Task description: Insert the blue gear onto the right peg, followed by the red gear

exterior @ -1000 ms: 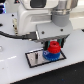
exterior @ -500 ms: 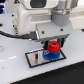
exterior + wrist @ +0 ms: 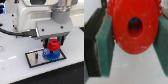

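Exterior view: 1 white arm reaches down over a white tabletop [image 3: 12, 70]. The pincer [image 3: 53, 45] is positioned above the grey, black-framed plate [image 3: 36, 58], toward the exterior view's right end of that plate.

Red gear [image 3: 53, 44]: held betw. the pincer fingers, directly over the blue gear [image 3: 51, 53]. Red gear's lower face looks touching or just above the blue gear; res. too low to tell which.

Blue gear: lies flat on the plate at the plate's end toward the exterior view's right, toothed rim visible around and below the red gear. Right peg: dark tip visible at the blue gear's centre, just below the red gear's lower edge. The blue gear is on it; the gear sits at that end of the plate.

A thin dark pin [image 3: 37, 57] stands near the plate's middle-left area, faint, apart from both gears.

Wrist view: red gear [image 3: 134, 26] fills the upper centre, centre hole showing dark blue through it. 2 teal finger pads [image 3: 104, 47], 1 on each side, press against the gear's rim. Pincer [image 3: 131, 42] state: clamped on the red gear, pads in contact on both sides. White surface behind, blurred.

A black cable [image 3: 17, 34] runs along the arm.
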### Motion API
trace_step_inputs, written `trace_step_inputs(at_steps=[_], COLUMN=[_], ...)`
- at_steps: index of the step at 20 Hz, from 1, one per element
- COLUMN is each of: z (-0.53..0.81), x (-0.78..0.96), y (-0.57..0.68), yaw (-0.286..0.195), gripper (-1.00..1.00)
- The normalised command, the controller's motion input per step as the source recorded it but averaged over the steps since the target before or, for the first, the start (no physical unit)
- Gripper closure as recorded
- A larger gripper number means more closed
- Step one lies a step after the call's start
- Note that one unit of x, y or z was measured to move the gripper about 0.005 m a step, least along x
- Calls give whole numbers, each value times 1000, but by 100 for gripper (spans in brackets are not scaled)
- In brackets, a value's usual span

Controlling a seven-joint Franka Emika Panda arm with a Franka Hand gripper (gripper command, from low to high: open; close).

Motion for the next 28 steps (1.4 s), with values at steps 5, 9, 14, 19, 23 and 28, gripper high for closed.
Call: trace_step_inputs(at_steps=[5,9,14,19,23,28], z=[-16,-77,-11,-248,-135,-91], x=[152,135,145,152,129,100], y=[-71,-24,-29,-33,-29,-10], yaw=[0,0,0,0,0,0], gripper=[100,100,100,100,100,-100])
